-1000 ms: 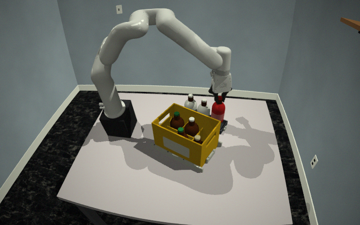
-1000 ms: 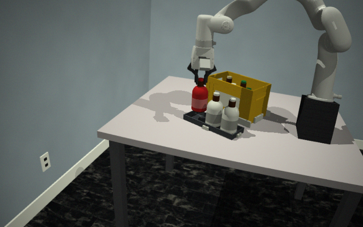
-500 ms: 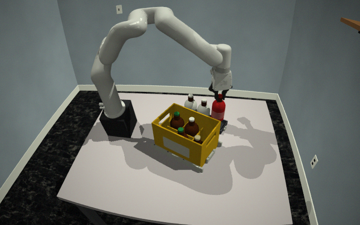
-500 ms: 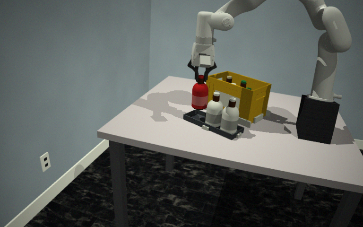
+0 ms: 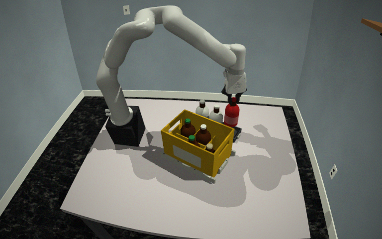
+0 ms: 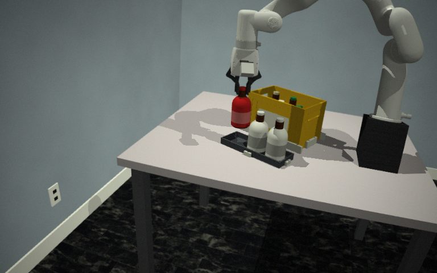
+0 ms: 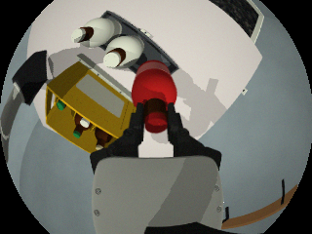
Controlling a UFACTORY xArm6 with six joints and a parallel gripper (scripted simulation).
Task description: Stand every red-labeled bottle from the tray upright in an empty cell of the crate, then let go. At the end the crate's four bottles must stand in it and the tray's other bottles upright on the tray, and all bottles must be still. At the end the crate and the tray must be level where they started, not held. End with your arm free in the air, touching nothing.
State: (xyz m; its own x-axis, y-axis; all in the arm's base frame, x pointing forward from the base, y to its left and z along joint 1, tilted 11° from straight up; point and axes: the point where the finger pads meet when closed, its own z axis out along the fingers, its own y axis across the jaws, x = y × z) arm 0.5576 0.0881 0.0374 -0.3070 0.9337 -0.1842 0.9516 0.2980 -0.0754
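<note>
You're seeing a yellow crate (image 5: pixel 188 158) (image 6: pixel 296 127) (image 7: pixel 73 119) showing a grey panel; beside it, a bottle (image 5: pixel 232 112) (image 6: pixel 241 109) (image 7: pixel 154 88) is showing glossy red with a pinkish band, and white-capped bottles (image 5: pixel 216 115) (image 6: pixel 276 141) (image 7: pixel 128 49) are showing white.

We see a pale, pinkish-white table (image 5: pixel 118 185) (image 6: pixel 322 180) (image 7: pixel 195 29) with a straight-edged top. On it we find the yellow crate (image 5: pixel 184 141) (image 6: pixel 296 128) (image 7: pixel 68 124), and beside that the dark, shallow tray (image 5: pixel 237 132) (image 6: pixel 230 144) (image 7: pixel 163 60). Small pale blocks sit against both at table level. The black arm base (image 5: pixel 122 135) (image 6: pixel 380 144) (image 7: pixel 30 73) stands near the crate, apart from it.
</note>
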